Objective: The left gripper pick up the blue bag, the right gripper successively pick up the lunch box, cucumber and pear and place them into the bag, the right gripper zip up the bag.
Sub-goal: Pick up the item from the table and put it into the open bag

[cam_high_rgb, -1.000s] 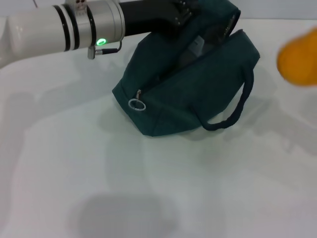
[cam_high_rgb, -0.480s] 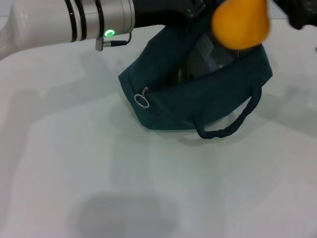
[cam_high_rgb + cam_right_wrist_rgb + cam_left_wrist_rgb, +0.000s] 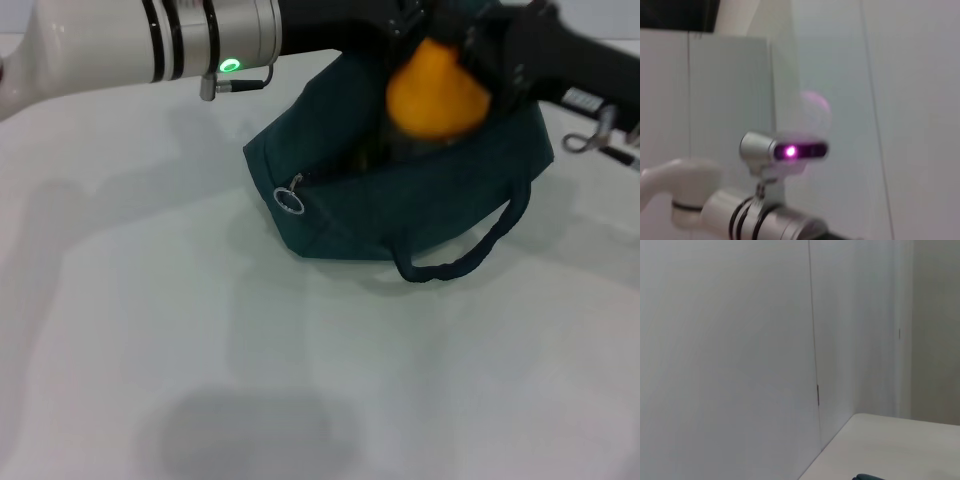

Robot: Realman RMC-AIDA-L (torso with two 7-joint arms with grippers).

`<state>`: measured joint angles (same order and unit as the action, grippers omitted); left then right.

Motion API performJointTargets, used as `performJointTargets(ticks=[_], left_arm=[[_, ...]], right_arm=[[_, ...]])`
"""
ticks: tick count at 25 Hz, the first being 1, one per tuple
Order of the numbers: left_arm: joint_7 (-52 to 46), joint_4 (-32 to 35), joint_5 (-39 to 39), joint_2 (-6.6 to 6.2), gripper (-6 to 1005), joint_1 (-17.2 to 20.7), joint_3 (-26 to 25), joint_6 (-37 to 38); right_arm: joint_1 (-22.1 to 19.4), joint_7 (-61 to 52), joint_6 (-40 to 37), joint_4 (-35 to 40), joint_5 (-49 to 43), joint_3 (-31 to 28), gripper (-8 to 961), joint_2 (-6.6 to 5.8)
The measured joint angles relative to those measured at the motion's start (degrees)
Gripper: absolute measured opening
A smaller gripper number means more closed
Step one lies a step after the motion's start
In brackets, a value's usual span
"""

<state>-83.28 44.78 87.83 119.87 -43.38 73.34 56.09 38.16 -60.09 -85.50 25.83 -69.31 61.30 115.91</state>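
At about 12 o'clock on the white worktop [image 3: 300, 380], the bag [image 3: 440, 205] is held open at its far rim by the left gripper [image 3: 405, 20], its jaws closed on the fabric. The pear [image 3: 438, 88] is gripped in the jaws of the right gripper [image 3: 470, 60], which enters from 2 o'clock, and is held just above the bag's open mouth. The zipper ring [image 3: 289, 202] hangs at the bag's 9 o'clock end, and a loop handle [image 3: 470, 250] droops at 5 o'clock.

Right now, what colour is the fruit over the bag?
Orange-yellow; the pear shows best in the head view.
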Motion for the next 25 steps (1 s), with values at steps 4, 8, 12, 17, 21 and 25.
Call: performJointTargets(ticks=[4,8,12,17,21,25], left_arm=[[0.17,-0.26,0.01,0.01,47,-0.09,0.05,-0.42],[0.18,-0.33,-0.07,0.01,47,-0.11,0.05,-0.71],[0.17,-0.17,-0.11,0.01,47,-0.12,0.06,-0.83],[0.44,-0.25,-0.12,0.05,47,-0.13,0.06,-2.45],[0.45,-0.31,-0.08,0.05,47,-0.25,0.05,-3.02],[0.51,-0.34,-0.14,0.03,47,-0.3,0.05,-3.02]], right_arm=[[1.03,0.28,2.68,-0.1,0.28,4.45,93,0.04],[1.97,-0.1,3.25,-0.69,0.31,5.52,99,0.2],[1.85,-0.37,3.82,-1.13,1.06,5.59,105,0.3],[1.51,-0.35,3.76,-2.54,3.24,5.56,112,0.23],[1.48,-0.01,3.38,-2.77,3.29,6.47,118,0.28],[1.28,0.07,3.45,-2.88,3.24,7.18,124,0.27]])
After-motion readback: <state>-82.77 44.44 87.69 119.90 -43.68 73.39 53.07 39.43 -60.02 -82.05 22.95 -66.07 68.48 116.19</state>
